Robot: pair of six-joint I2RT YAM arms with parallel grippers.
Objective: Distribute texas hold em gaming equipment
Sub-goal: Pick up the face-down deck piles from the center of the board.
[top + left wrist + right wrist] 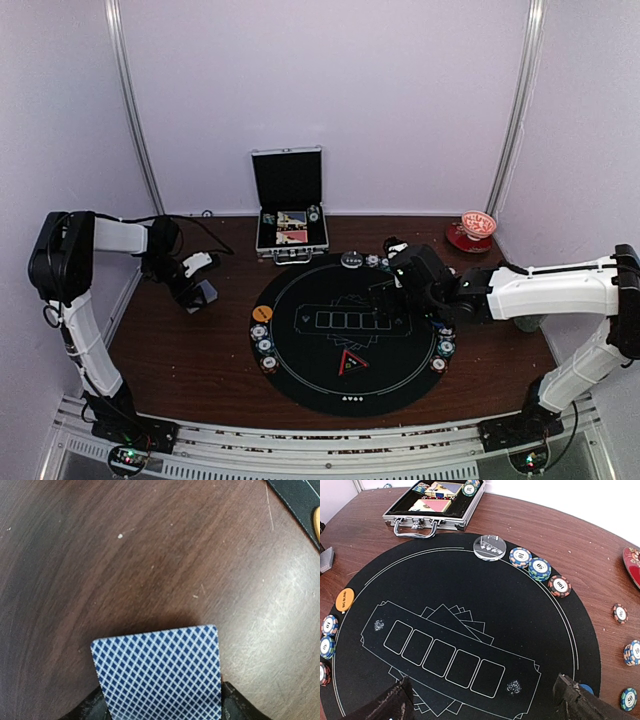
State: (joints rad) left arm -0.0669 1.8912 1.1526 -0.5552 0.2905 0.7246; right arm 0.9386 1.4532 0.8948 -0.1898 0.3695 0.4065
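Surface point(180, 350) carries the black mat point(345, 335), silver case point(290, 235) lid-up just behind it. My right hand point(485, 700) hovers over the mat, spread wide apart. Left of the mat, my left hand point(200, 290) is clamped on a blue-backed deck of cards. Chips point(540, 568) ring the mat's rim; orange button point(344, 600) at its left edge.

Table point(150, 555): dark wood, visible grain, scuffed with pale scratches, dull sheen. Playing cards point(160, 675): smooth coated paper, slight gloss. Mat point(470, 590): black, matt (cloth or rubber, can't tell). Case point(450, 524): ribbed silver metal, shiny. Poker chips point(539, 568) and orange button disc point(344, 599): smooth, plastic-looking.
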